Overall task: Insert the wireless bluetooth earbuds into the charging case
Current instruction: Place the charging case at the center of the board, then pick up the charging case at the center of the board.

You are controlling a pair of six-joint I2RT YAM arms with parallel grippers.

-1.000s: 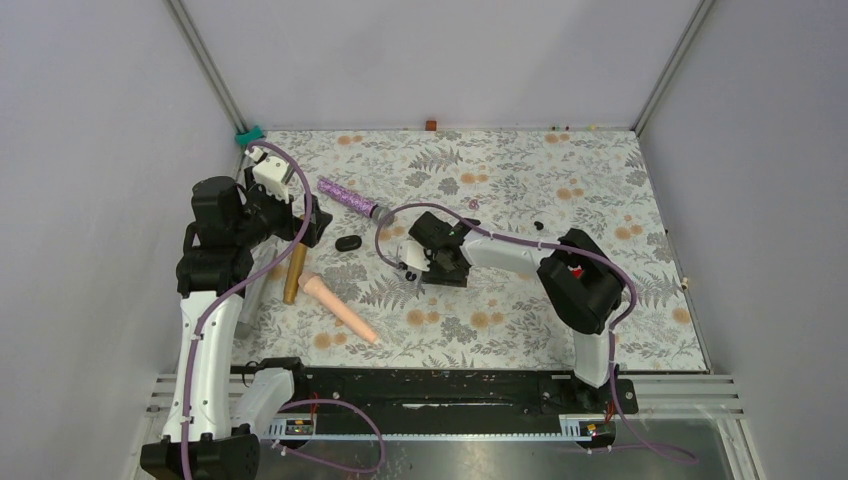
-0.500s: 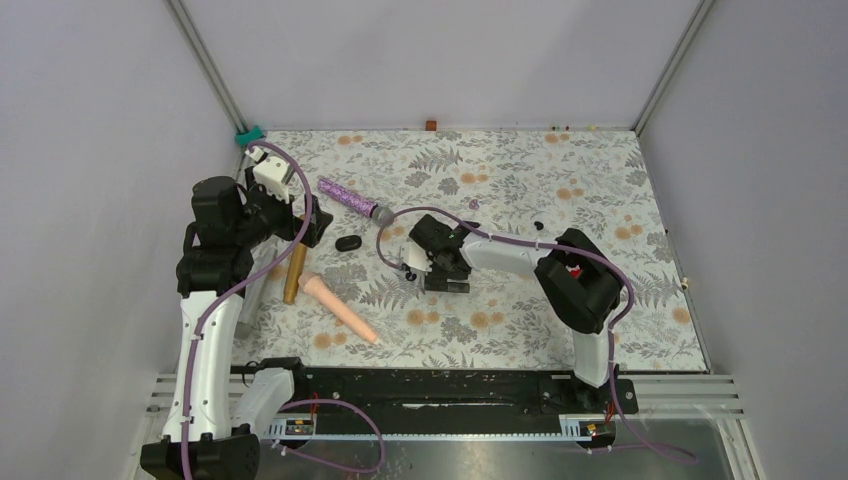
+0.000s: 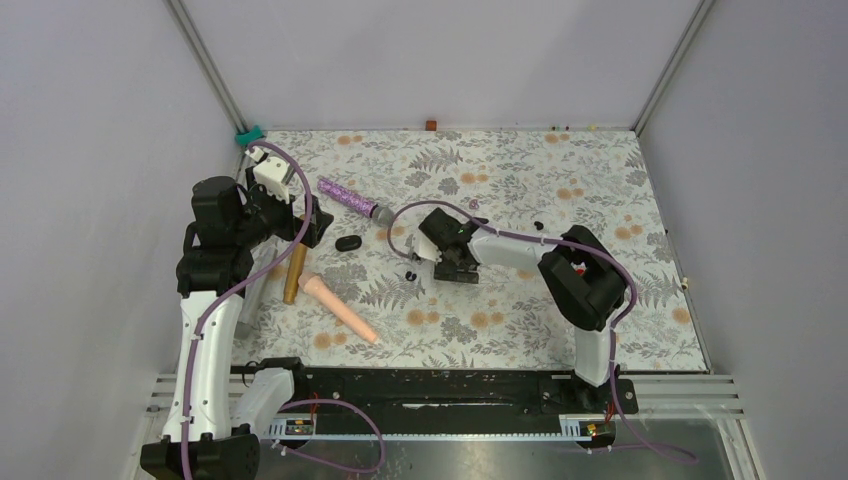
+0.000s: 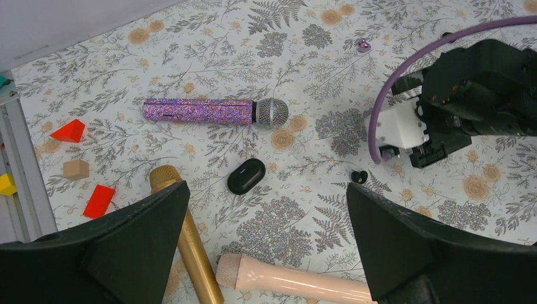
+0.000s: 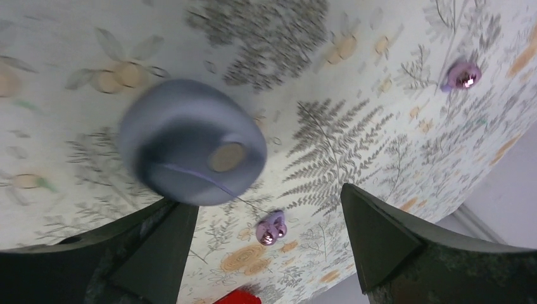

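Currently both claws are spread. Under the left claw (image 4: pixel 266 202), the closed black charging case (image 4: pixel 247 176) is seen lying on the tabletop (image 4: pixel 297 215), with a black earbud (image 4: pixel 360 177) at its 3 o'clock, apart from it. Between the right claw (image 5: pixel 269 202) fingers a purple earbud (image 5: pixel 271 229) is seen. A second purple earbud (image 5: pixel 464 75) lies toward 2 o'clock. A blurred grey-blue rounded object (image 5: pixel 190 151) is seen by one finger; contact cannot be told.

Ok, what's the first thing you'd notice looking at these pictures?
The sparkly purple microphone jumps out first, lying on the flowery table at back left, with a gold microphone and a peach microphone nearer. In the right wrist view, a blurry grey-blue round thing looms close, with tiny shiny purple earbuds nearby.
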